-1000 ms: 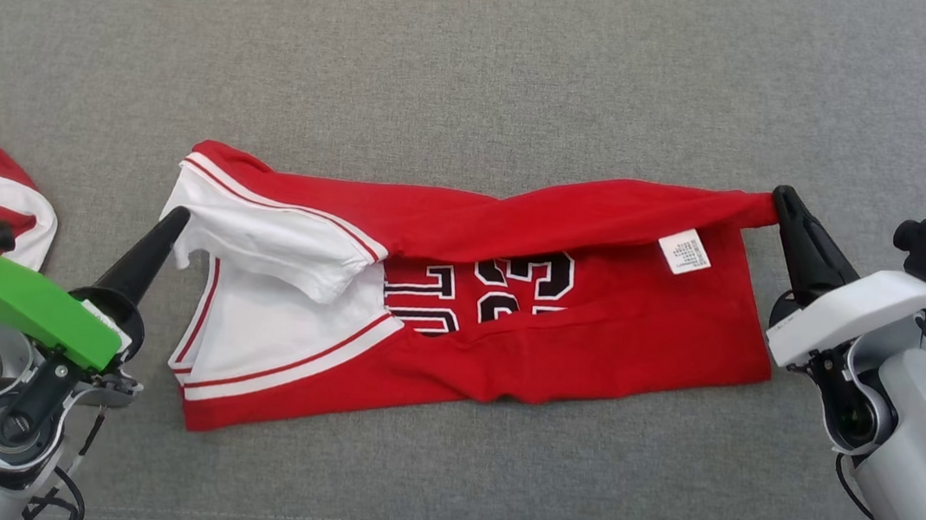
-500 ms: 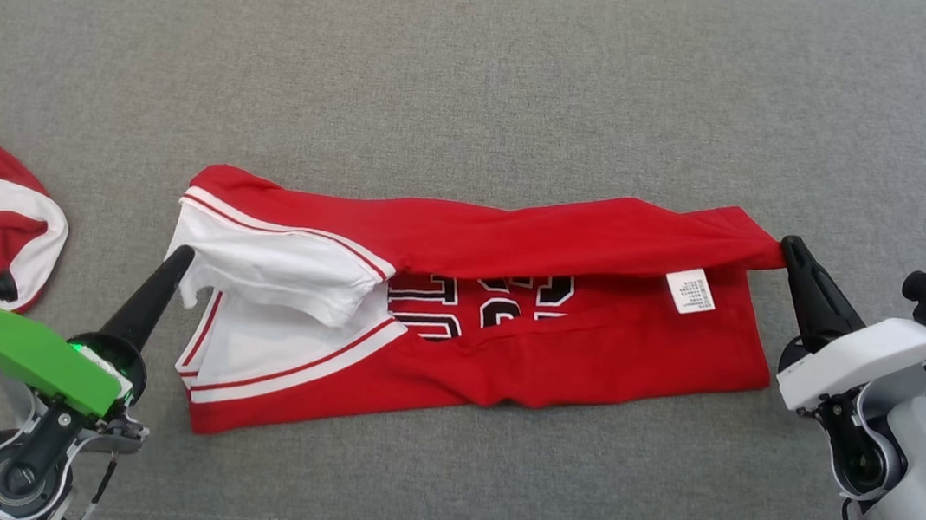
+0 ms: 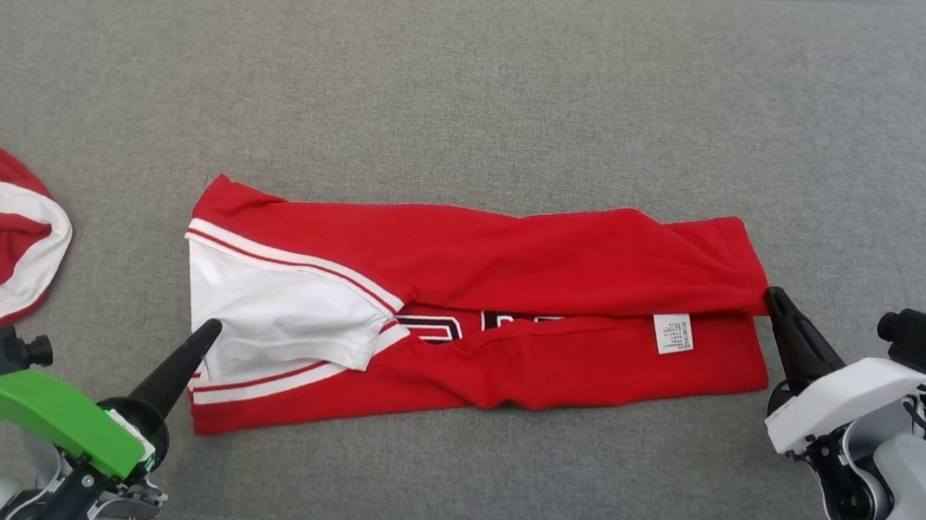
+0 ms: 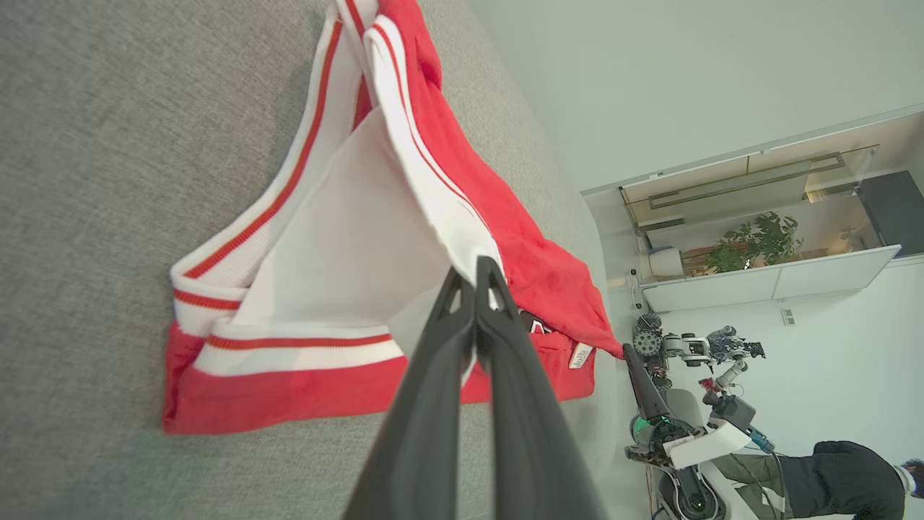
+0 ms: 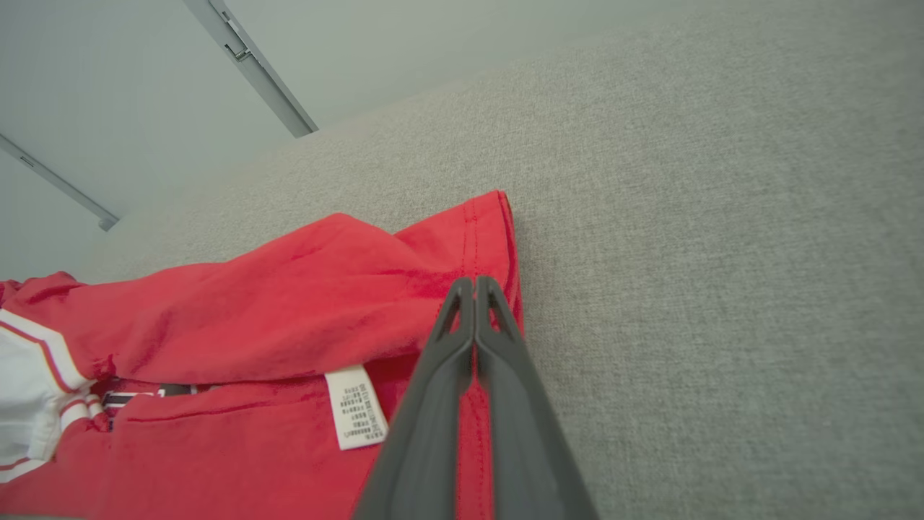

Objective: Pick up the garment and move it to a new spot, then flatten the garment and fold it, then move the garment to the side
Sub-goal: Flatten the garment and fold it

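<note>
Garment point(image 3: 516, 253) spans between the jaws with 1 lengthwise fold almost laid, left jaws and right jaws both clamped on its folded-over edge; further folding and side placement likely remain.

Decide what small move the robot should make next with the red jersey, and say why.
Probably draw both claws slightly nearer the robot. The left claw and right claw are each shut on the folded-over layer of the jersey, whose edge stops short of the near hem, leaving lettering uncovered.
</note>
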Tool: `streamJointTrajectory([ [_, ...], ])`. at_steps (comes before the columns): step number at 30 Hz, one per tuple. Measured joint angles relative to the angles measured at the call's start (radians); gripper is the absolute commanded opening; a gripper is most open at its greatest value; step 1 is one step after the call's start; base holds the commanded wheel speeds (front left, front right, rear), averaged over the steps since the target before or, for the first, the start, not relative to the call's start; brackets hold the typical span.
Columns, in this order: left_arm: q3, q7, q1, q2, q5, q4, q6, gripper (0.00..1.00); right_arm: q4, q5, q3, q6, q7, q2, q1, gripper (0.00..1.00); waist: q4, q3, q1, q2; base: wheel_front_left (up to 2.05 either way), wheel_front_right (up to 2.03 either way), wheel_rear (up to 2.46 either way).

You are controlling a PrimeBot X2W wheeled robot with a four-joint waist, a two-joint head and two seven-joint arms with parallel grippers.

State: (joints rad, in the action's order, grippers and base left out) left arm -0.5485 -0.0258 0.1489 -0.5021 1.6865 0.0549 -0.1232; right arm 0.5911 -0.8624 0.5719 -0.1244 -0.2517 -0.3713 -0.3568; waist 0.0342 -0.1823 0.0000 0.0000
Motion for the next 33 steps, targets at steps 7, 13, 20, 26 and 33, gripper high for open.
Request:
streamJointTrajectory([
  [7,0.007,-0.002,-0.003,0.003,0.0,0.026,0.0,0.0,0.027,0.0,0.001,0.0,0.0,0.004,-0.001,0.09,0.004,-0.003,0.0,0.0,0.0,0.0,0.0],
  [13,-0.015,0.016,-0.004,0.01,-0.002,0.088,0.0,0.0,0.046,0.0,0.0,0.0,0.0,0.016,-0.004,0.28,0.008,-0.01,0.0,0.0,0.0,0.0,0.0],
  [20,-0.042,0.025,-0.001,0.023,-0.029,0.157,0.0,0.77,0.057,0.0,-0.001,0.0,0.0,0.028,-0.015,1.0,0.007,-0.017,0.0,0.0,0.0,0.0,0.0],
  [26,-0.03,-0.014,0.019,0.031,-0.081,0.19,0.0,1.0,0.05,0.01,-0.036,0.0,0.0,0.031,-0.034,1.0,0.0,-0.021,0.0,0.0,0.0,0.0,0.0],
  [33,-0.012,-0.077,0.049,0.03,-0.151,0.189,0.0,1.0,0.026,0.012,-0.088,0.0,0.0,0.032,-0.036,1.0,-0.006,-0.02,0.0,0.0,0.0,0.0,0.0],
])
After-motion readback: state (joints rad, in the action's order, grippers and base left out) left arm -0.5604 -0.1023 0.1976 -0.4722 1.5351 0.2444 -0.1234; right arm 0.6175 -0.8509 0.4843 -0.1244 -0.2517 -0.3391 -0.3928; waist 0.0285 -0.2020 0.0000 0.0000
